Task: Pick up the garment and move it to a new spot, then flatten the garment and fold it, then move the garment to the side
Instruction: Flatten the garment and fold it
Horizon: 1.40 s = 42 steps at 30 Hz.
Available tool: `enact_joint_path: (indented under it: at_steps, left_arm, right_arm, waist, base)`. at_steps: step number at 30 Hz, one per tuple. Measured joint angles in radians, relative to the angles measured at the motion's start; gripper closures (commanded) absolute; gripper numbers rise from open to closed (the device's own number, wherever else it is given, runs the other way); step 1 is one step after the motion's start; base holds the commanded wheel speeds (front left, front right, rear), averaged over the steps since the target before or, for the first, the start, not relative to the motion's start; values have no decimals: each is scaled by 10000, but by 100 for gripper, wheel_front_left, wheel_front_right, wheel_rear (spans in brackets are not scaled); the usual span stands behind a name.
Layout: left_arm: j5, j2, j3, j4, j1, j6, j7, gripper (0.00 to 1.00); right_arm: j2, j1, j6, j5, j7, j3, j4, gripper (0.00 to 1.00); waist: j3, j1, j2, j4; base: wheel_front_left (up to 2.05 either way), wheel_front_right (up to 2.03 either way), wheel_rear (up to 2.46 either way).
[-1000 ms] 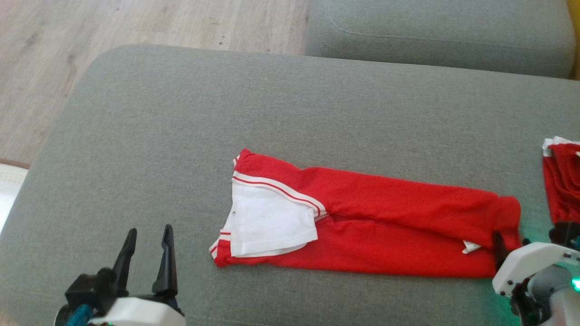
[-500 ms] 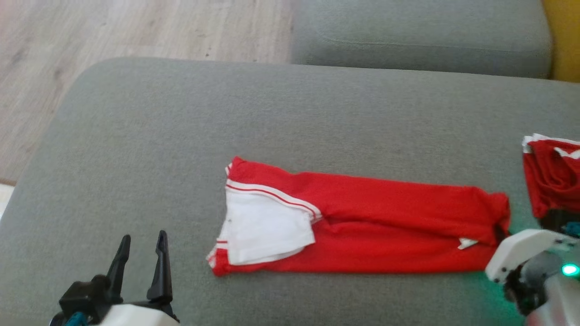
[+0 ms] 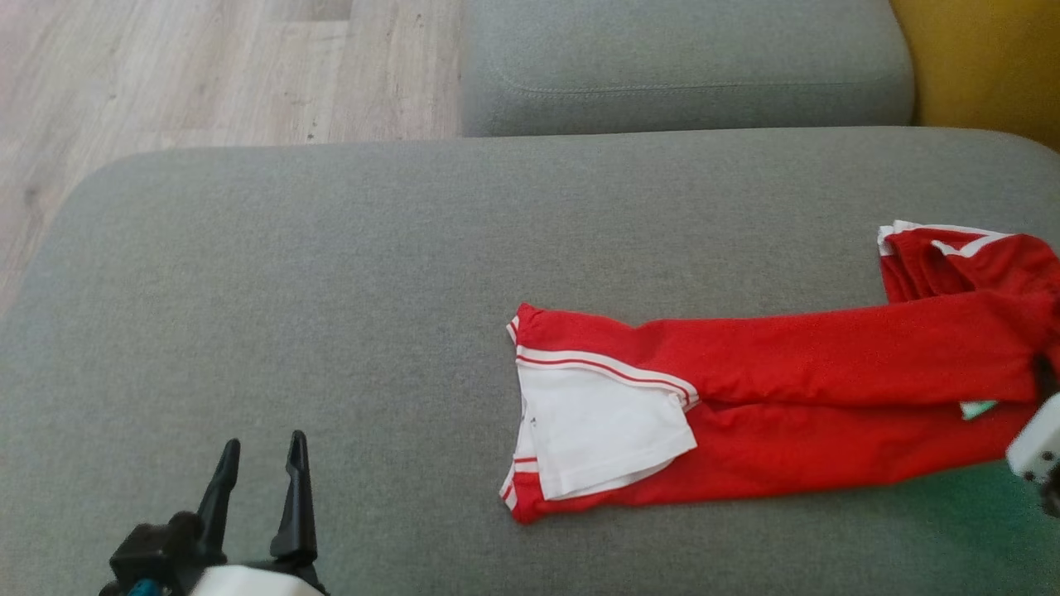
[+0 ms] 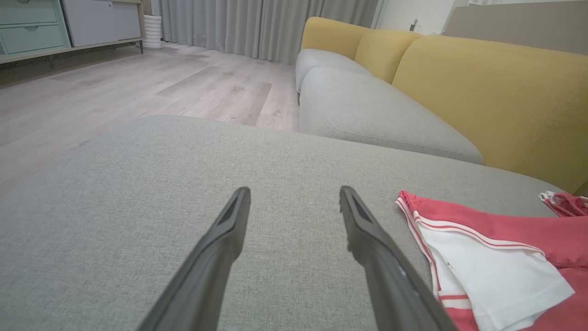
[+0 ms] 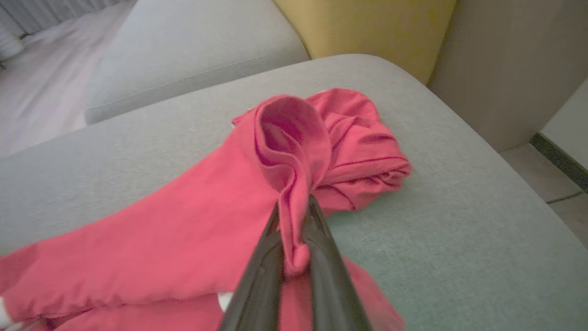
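Head view: the red garment (image 3: 787, 389), folded into a long strip, lies from centre toward 3 o'clock on the grey sofa cushion (image 3: 331, 248). It looks a soft, light, limp knit, likely to drape and drag, so a bunched end suits gripping. The right claw (image 5: 294, 207) is pinched tight on that end. The left claw (image 4: 294, 193) gapes empty at 7 o'clock. At 11 o'clock lies wood floor (image 3: 166, 66).

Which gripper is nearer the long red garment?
Right. The right gripper is shut on one end of the red garment; the left gripper hangs open over the cushion, apart from it.
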Motion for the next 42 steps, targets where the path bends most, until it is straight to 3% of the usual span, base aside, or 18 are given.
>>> enact_joint_path:
  at_steps: [11,17,27,41,42]
  left_arm:
    - [4,-8,-4,40,-13,2,-10,0]
    - [10,-4,-174,10,-15,0,17,0]
    - [88,-10,-249,82,-245,-100,105,0]
    - [104,-138,-405,341,-484,-272,98,0]
    - [104,-144,-408,384,-494,-274,92,0]
  right_arm:
    - [1494,362,0,1062,1448,1730,-3133,100]
    - [1971,506,0,2150,1452,3179,-3509,100]
    - [2013,430,0,3753,81,5900,-1732,100]
    - [2002,-1300,0,4527,-1764,7300,1476,100]
    - [2000,-1405,0,4575,-1906,7434,1668,78]
  waist:
    - [-151,-1,0,135]
    - [-125,0,0,497]
    - [10,0,0,1144]
    - [168,0,0,1419]
    - [171,0,0,1417]
  base:
    - [0,0,0]
    - [0,0,0]
    - [0,0,0]
    - [0,0,0]
    - [0,0,0]
